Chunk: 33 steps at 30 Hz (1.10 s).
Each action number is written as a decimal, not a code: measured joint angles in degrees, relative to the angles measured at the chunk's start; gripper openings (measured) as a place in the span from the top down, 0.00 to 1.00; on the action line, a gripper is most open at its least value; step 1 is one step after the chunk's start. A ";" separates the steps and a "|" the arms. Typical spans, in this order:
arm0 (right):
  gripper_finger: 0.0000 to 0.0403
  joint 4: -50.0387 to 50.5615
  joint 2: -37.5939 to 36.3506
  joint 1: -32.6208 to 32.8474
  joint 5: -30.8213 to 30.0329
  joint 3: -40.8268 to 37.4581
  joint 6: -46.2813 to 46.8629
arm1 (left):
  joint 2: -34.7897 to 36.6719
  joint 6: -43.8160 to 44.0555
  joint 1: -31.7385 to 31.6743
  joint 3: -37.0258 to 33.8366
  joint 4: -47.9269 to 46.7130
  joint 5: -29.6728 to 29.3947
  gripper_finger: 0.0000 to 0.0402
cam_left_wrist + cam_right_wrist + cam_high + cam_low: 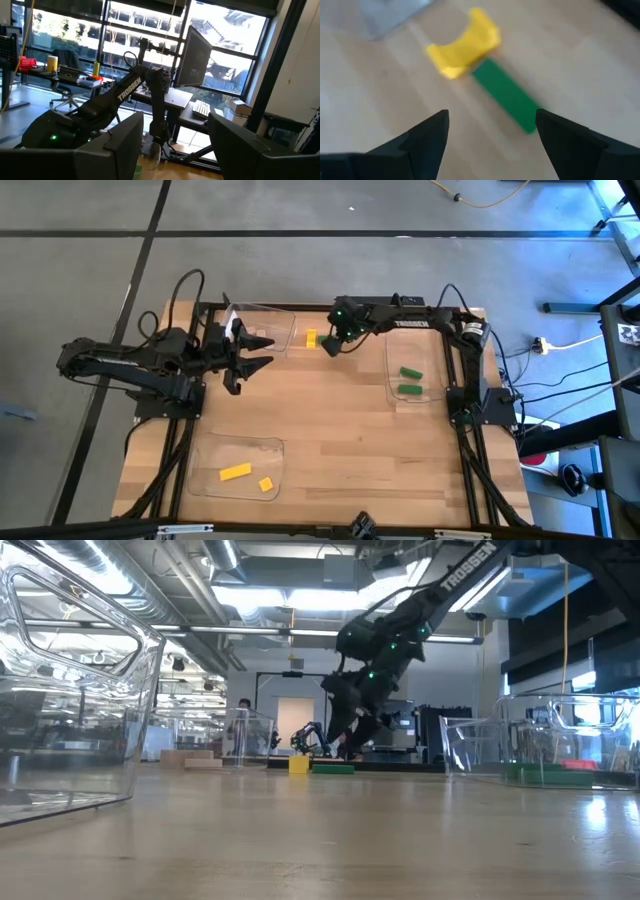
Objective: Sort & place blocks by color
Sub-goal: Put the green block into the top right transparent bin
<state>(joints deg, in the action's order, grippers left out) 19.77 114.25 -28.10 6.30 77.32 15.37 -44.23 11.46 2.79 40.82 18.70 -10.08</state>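
While lying flat on bench (340,450), green bar (506,94) touches yellow arch-shaped block (463,44), both just ahead of right end effector (492,137), fingers spread, grasping nothing. Two green blocks (409,381) in clear tray (392,370) beyond right end effector's side. Two yellow blocks (247,476) in near tray (205,480), close together. Left end effector (262,352) released, empty, beside far tray (285,320).
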 joint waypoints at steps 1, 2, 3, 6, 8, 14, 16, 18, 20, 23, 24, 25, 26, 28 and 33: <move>0.25 -0.11 0.24 -0.20 -1.29 0.00 0.13 | 0.00 0.01 0.02 0.00 0.02 -0.09 0.47; 0.25 -0.11 0.56 -0.51 -2.35 0.00 0.72 | 0.00 0.01 0.02 0.00 0.05 -0.17 0.47; 0.25 -0.11 0.91 -0.85 -3.02 0.00 0.94 | 0.00 0.02 0.01 0.00 0.21 -0.35 0.47; 0.25 -0.37 1.79 -1.66 -3.26 0.00 1.10 | 0.00 0.02 0.00 0.00 0.33 -0.40 0.47; 0.25 -0.63 2.79 -2.00 -3.27 0.00 0.95 | 0.00 0.02 0.02 0.00 0.33 -0.38 0.47; 0.26 -2.53 4.70 -2.23 -3.06 0.02 0.79 | 0.00 0.04 0.02 -0.02 0.34 -0.98 0.47; 0.27 -2.34 5.45 -2.23 -2.81 0.00 0.13 | 0.00 0.04 0.00 -0.02 0.33 -1.35 0.47; 0.31 -2.30 5.81 -2.23 -2.49 0.08 -0.98 | 0.00 0.04 0.00 -0.02 0.33 -1.40 0.47; 0.38 -2.00 5.86 -2.27 -2.55 0.11 -2.24 | 0.00 0.04 0.02 -0.02 0.33 -1.41 0.47; 0.52 -1.78 5.91 -2.30 -2.95 0.11 -4.02 | 0.00 0.07 0.00 -0.02 0.33 -1.43 0.47; 0.57 -1.67 5.93 -2.34 -3.01 0.11 -4.34 | 0.00 0.07 0.00 -0.02 0.33 -1.43 0.47; 0.62 -1.53 5.93 -2.34 -3.03 0.09 -4.87 | 0.00 0.07 0.02 -0.02 0.33 -1.43 0.47; 0.68 -1.39 5.95 -2.36 -3.07 0.10 -5.25 | 0.00 0.07 0.02 -0.02 0.33 -1.43 0.47; 0.78 -0.86 5.97 -2.38 -3.07 0.11 -6.20 | 0.00 0.09 0.00 -0.02 0.33 -1.43 0.47; 0.98 1.09 5.97 -2.23 -1.17 0.22 -8.63 | 0.00 0.11 0.00 -0.02 0.33 -1.43 0.47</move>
<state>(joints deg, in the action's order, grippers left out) 20.85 120.22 -30.33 5.12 77.54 6.75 -44.23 11.57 2.79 40.80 19.03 -11.51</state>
